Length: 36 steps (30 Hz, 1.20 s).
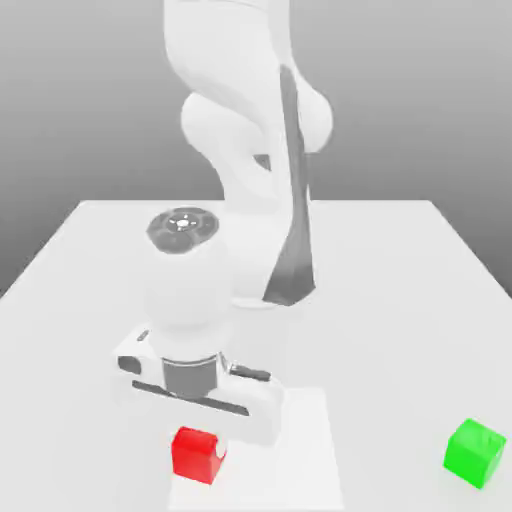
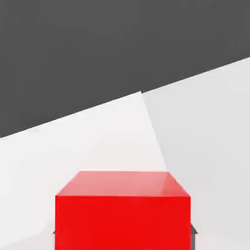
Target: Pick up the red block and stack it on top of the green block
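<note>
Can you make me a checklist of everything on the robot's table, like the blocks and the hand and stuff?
Surface: a plain white table, with a brighter white patch near the front edge, under the hand.
Job's things: the red block sits on the table near the front edge, right under the hand. The green block sits apart from it, toward the exterior view's right, with nothing stacked on it.
Clutter: nothing seen.
Grippers: the hand is down at the red block and shut on it; in the hand view the red block sits very close.
Cables: nothing seen.
Surroundings: a plain grey backdrop behind the table; the white arm rises from the middle of it.
</note>
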Each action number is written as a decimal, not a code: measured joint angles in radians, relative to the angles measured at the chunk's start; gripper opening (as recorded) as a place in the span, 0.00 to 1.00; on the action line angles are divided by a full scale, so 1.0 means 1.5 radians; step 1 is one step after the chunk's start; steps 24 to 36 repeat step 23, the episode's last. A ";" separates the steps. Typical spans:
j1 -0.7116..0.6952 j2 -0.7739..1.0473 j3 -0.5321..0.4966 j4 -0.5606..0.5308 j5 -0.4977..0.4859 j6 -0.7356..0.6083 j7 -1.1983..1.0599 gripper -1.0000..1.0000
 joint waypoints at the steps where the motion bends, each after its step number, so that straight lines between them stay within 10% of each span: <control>1: 0.001 -0.020 -0.001 -0.003 -0.002 -0.017 0.002 0.00; 19: 0.241 0.009 0.211 0.132 -0.148 -0.136 -0.152 0.00; 20: 0.251 0.029 0.205 0.136 -0.162 -0.122 -0.147 1.00; 36: 0.251 0.029 0.205 0.136 -0.162 -0.122 -0.147 1.00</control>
